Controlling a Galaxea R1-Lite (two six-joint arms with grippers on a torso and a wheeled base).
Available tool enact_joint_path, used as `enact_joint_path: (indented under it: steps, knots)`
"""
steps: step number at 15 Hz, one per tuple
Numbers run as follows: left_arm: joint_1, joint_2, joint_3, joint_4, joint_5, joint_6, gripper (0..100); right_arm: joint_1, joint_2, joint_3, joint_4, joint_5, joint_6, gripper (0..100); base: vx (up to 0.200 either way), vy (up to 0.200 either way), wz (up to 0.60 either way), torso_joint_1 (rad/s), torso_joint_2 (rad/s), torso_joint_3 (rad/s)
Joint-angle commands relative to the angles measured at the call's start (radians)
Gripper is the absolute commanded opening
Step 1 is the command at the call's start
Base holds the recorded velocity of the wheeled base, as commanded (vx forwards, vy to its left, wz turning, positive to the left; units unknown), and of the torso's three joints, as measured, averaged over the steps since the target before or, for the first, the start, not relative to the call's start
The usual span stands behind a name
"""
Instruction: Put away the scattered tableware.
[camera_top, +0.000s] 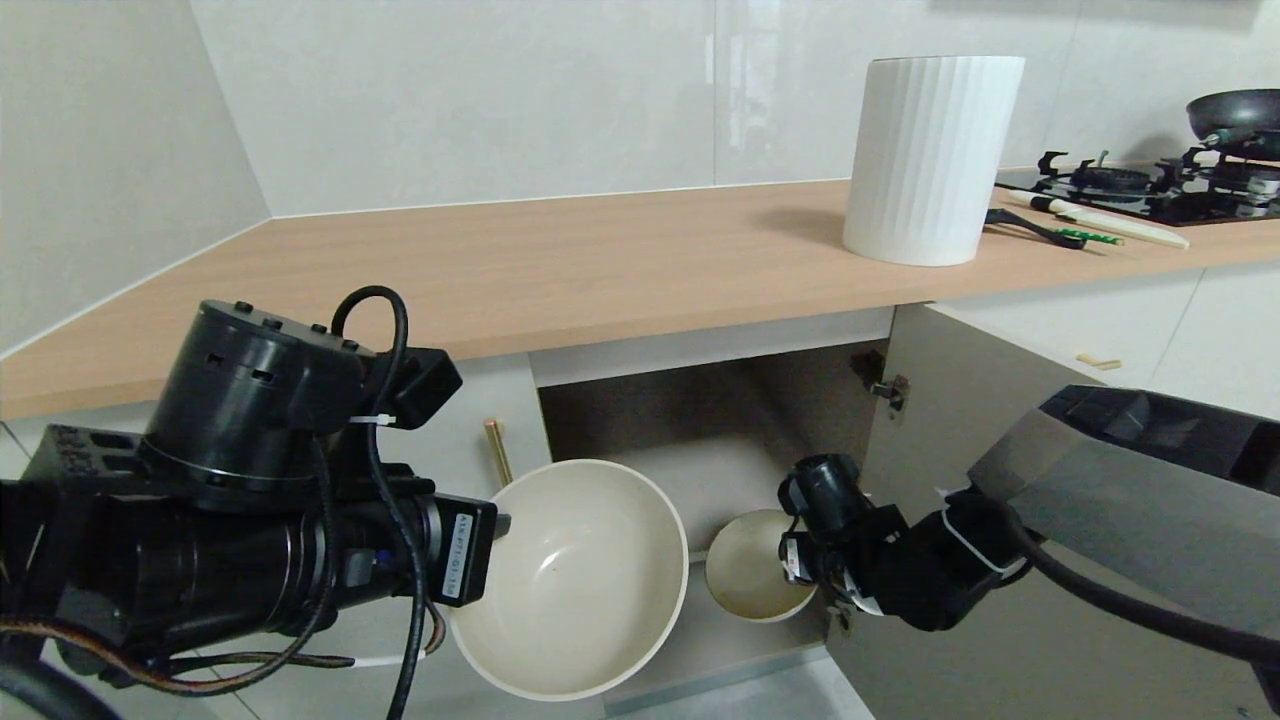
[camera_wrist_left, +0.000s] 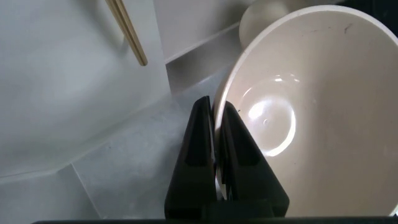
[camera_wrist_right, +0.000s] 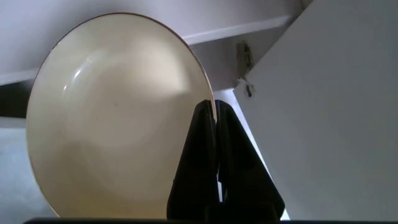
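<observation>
A large cream bowl (camera_top: 575, 580) hangs tilted in front of the open cabinet (camera_top: 720, 440) under the counter, with my left gripper (camera_top: 497, 527) shut on its rim. In the left wrist view the black fingers (camera_wrist_left: 200, 134) clamp the large bowl's (camera_wrist_left: 311, 112) edge. A smaller cream bowl (camera_top: 745, 570) is held on edge at the cabinet's mouth, my right gripper (camera_top: 800, 560) shut on its rim. The right wrist view has the small bowl (camera_wrist_right: 118, 112) with its rim pinched between the fingers (camera_wrist_right: 202, 134).
The cabinet door (camera_top: 950, 400) stands open to the right, with a hinge (camera_top: 890, 390) at its top. A brass handle (camera_top: 497, 450) is on the closed door to the left. On the wooden counter (camera_top: 560, 270) stand a white ribbed container (camera_top: 930, 160), utensils (camera_top: 1090, 225) and a hob (camera_top: 1150, 190).
</observation>
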Motion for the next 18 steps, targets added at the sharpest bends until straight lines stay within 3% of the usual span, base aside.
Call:
enact_joint_path:
  steps: [1,6,18]
  knots:
    - [0.0,0.009,0.001,-0.002,0.0,0.0,0,-0.009,0.041,-0.049,0.001,-0.003,0.001,0,0.0,0.0,0.0,0.0,0.0,0.0]
    - [0.0,0.008,-0.001,-0.002,0.0,0.0,0,-0.01,0.11,-0.208,0.016,-0.061,0.013,0,0.0,0.0,0.0,0.0,0.0,0.0]
    - [0.0,0.001,-0.004,-0.002,0.003,0.001,0,-0.01,0.307,-0.693,0.375,-0.066,0.039,0,0.0,0.0,0.0,0.0,0.0,0.0]
